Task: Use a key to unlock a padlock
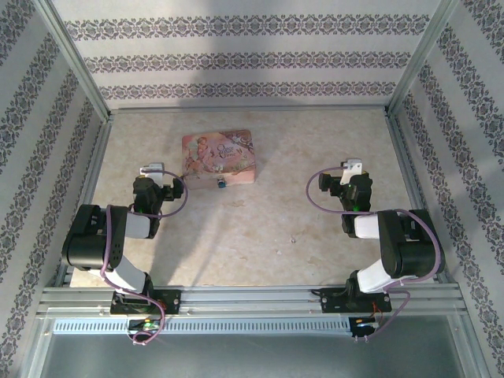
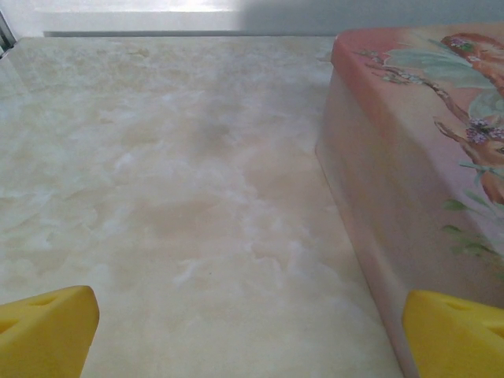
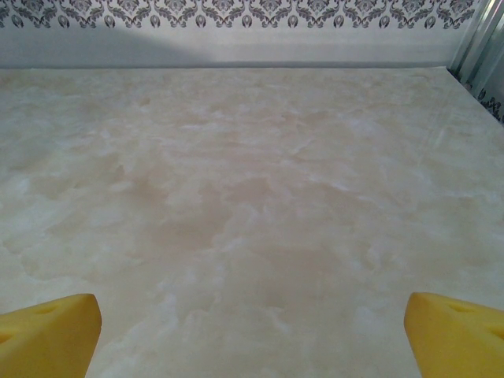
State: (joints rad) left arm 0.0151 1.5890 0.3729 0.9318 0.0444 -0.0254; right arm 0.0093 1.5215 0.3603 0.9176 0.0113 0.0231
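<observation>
L hand (image 2: 252, 335), R hand (image 3: 252, 335) spread wide, empty; pink tin (image 2: 409, 197) beside L.

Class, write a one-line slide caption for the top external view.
Open left gripper beside the pink tin, open right gripper over the table; blue padlock lies at the tin's near edge.

The right gripper (image 3: 252, 340) stood spread wide, a yellow fingertip (image 3: 47, 332) in each lower corner, with nothing between them but the bare, beige marbled table (image 3: 252, 197). Beyond ran patterned wallpaper (image 3: 236, 11), with a metal frame post (image 3: 477, 39) at the upper right.
</observation>
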